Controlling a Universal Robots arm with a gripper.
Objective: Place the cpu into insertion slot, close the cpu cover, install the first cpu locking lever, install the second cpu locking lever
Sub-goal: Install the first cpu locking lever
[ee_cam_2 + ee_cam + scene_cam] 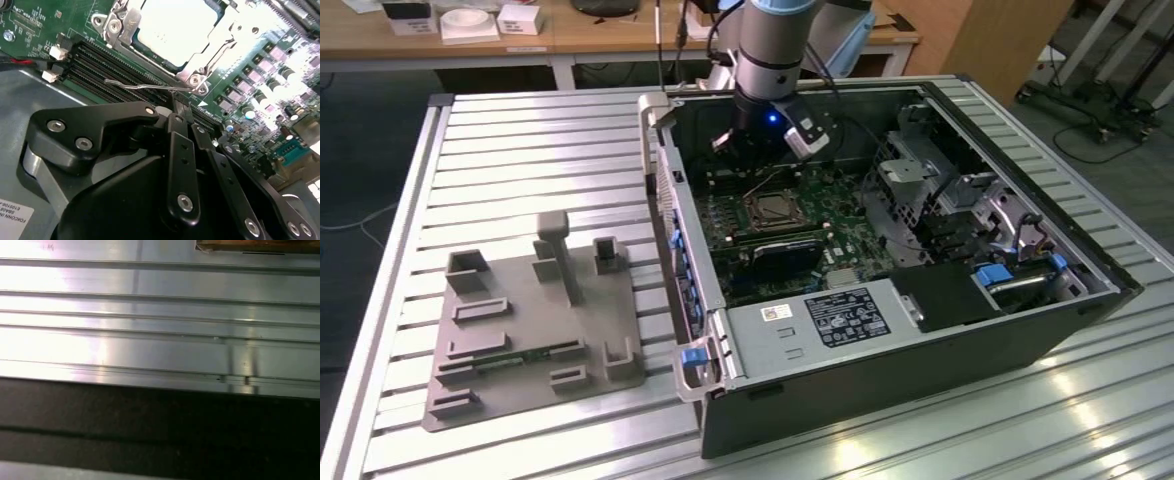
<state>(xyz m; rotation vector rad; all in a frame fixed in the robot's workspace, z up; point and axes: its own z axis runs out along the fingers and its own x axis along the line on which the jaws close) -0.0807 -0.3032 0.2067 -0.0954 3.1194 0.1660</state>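
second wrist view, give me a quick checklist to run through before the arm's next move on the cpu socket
1. Chip seated in the socket: ok. The cpu lies flat inside the silvery frame.
2. Cover down over the chip: ok. The cpu cover lies around the chip's edges.
3. Locking lever latched: not ok. A thin wire lever sticks out free beside the memory slots.
4. Gripper at the lever: ok. The gripper has its fingertips over the memory slots, beside the lever.
5. Grip on the lever: not ok. The fingertips look shut together, but the wire is not pinched.
6. Arm inside the computer case, above the socket: ok.
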